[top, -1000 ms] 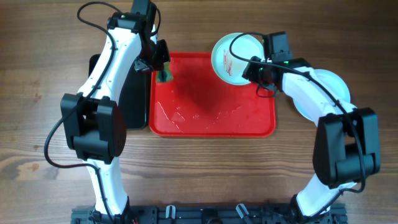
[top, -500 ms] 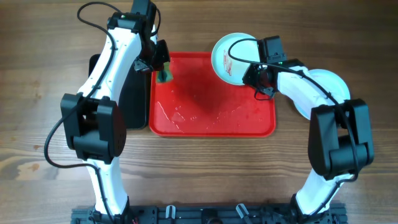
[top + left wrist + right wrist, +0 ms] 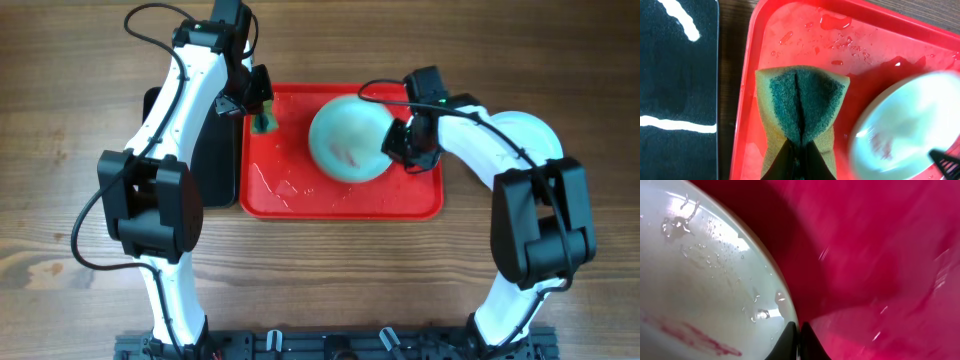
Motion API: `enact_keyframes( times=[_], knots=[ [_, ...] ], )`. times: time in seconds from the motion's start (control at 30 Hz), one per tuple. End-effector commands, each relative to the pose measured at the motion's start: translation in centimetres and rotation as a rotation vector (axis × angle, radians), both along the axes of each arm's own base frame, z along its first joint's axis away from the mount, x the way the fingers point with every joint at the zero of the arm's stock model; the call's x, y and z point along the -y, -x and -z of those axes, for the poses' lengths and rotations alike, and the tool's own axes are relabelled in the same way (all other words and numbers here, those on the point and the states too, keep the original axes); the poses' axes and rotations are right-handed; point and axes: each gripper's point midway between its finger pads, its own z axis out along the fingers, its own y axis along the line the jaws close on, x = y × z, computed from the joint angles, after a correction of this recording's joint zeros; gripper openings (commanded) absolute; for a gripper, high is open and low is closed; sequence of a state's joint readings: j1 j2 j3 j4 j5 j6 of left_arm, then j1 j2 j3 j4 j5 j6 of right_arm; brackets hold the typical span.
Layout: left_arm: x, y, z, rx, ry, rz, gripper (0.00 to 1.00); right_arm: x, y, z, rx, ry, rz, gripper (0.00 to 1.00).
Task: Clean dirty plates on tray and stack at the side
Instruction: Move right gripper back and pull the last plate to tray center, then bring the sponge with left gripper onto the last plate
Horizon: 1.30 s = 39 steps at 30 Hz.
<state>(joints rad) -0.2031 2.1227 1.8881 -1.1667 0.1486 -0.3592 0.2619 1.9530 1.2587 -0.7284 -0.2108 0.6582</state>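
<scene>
My right gripper (image 3: 403,142) is shut on the rim of a pale plate (image 3: 347,138) and holds it, motion-blurred, over the middle of the red tray (image 3: 300,188). In the right wrist view the fingertips (image 3: 799,332) pinch the wet plate's edge (image 3: 705,270), which has a reddish smear, above the tray (image 3: 890,240). My left gripper (image 3: 262,108) is shut on a yellow-green sponge (image 3: 265,123) at the tray's back left corner. The left wrist view shows the sponge (image 3: 801,107) over the wet tray (image 3: 790,30), with the plate (image 3: 905,130) to its right.
A black tray (image 3: 218,160) lies left of the red tray, mostly under my left arm; it also shows in the left wrist view (image 3: 675,75). Pale plates (image 3: 530,128) sit on the wooden table right of the red tray, partly hidden by my right arm. Water drops lie on the red tray.
My right gripper has swung the plate from the tray's back right edge down and left over the tray's middle. The left arm and sponge have not moved.
</scene>
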Motion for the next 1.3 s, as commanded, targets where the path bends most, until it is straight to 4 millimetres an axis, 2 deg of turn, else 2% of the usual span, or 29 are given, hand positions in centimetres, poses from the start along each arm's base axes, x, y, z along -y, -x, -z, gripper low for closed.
enact_keyframes(
  times=[0.0, 0.07, 0.1, 0.2, 0.3, 0.4, 0.5, 0.6, 0.7, 0.8, 0.9, 1.1, 1.17, 1.27],
  knots=[
    [0.4, -0.2, -0.2, 0.009, 0.014, 0.019, 0.04, -2.2, 2.4, 0.0, -0.041, -0.033, -0.163, 0.06],
    [0.4, -0.2, -0.2, 0.008, 0.014, 0.019, 0.04, -2.3, 2.4, -0.7, -0.027, -0.03, -0.218, 0.17],
    [0.4, -0.2, -0.2, 0.008, 0.014, 0.019, 0.04, -2.3, 2.1, -1.3, -0.015, -0.023, -0.244, 0.32],
    [0.4, -0.2, -0.2, 0.009, 0.014, 0.019, 0.04, -2.1, 0.2, -2.7, 0.057, 0.017, -0.311, 0.41],
    [0.4, -0.2, -0.2, 0.008, 0.014, 0.019, 0.04, -2.2, -2.9, -4.4, 0.196, 0.067, -0.41, 0.5],
    [0.4, -0.2, -0.2, 0.008, 0.014, 0.019, 0.04, -3.0, -6.2, -5.5, 0.373, 0.098, -0.538, 0.52],
    [0.4, -0.2, -0.2, 0.008, 0.015, 0.019, 0.04, -3.9, -8.4, -5.9, 0.5, 0.125, -0.666, 0.52],
    [0.4, -0.1, -0.2, 0.005, 0.014, 0.019, 0.04, -4.2, -9.3, -5.1, 0.539, 0.143, -0.728, 0.52],
    [0.3, 0.0, -0.2, 0.0, 0.013, 0.019, 0.04, -4.5, -9.3, -3.6, 0.525, 0.132, -0.761, 0.52],
    [0.3, 0.0, -0.2, 0.001, 0.013, 0.019, 0.04, -5.0, -8.8, -2.2, 0.493, 0.09, -0.772, 0.51],
    [0.3, 0.0, -0.2, 0.001, 0.013, 0.019, 0.04, -4.9, -8.1, -0.9, 0.444, 0.08, -0.773, 0.44],
    [0.4, -0.1, -0.2, 0.005, 0.014, 0.019, 0.04, -4.3, -6.4, -0.1, 0.352, 0.066, -0.735, 0.2],
    [0.4, -0.1, -0.2, 0.005, 0.014, 0.019, 0.04, -4.2, -6.0, 0.1, 0.319, 0.057, -0.687, 0.06],
    [0.4, -0.1, -0.2, 0.004, 0.014, 0.019, 0.04, -3.9, -5.2, 0.3, 0.242, 0.032, -0.525, 0.04]
  ],
)
